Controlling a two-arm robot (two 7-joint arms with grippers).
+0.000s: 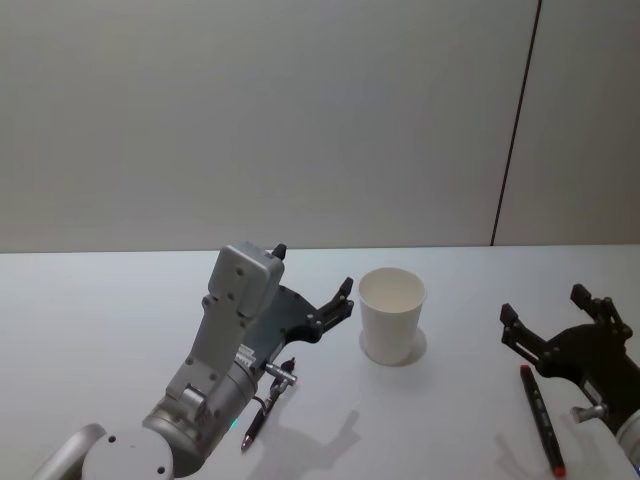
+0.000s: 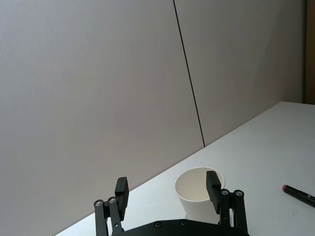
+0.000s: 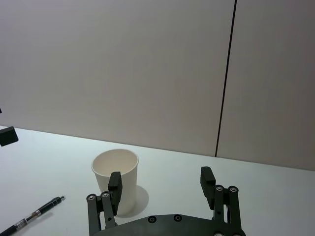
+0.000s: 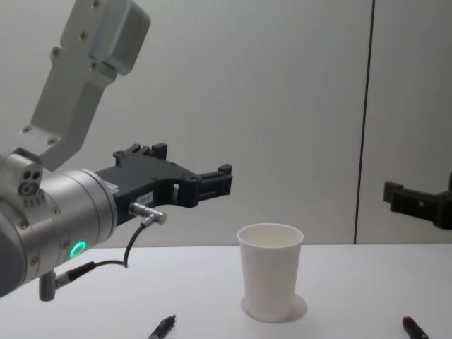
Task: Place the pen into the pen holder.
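Pen holder (image 1: 392, 318) stood upright mid-table (image 1: 100, 330). Left gripper (image 1: 313, 272) and right gripper (image 1: 543, 305) hung raised, fingers wide open, empty. Black pen (image 1: 262, 408) lay beneath left arm. Red-tipped pen (image 1: 538, 420) lay below right fingers, long axis pointing toward robot.

White matte table (image 1: 90, 300) lay under the left tool (image 1: 313, 270) and right tool (image 1: 543, 303), evenly lit, with soft shadows. Behind both tools stood a plain grey-beige wall (image 1: 250, 120); one thin dark vertical seam (image 1: 516, 120) ran nearer the right tool.
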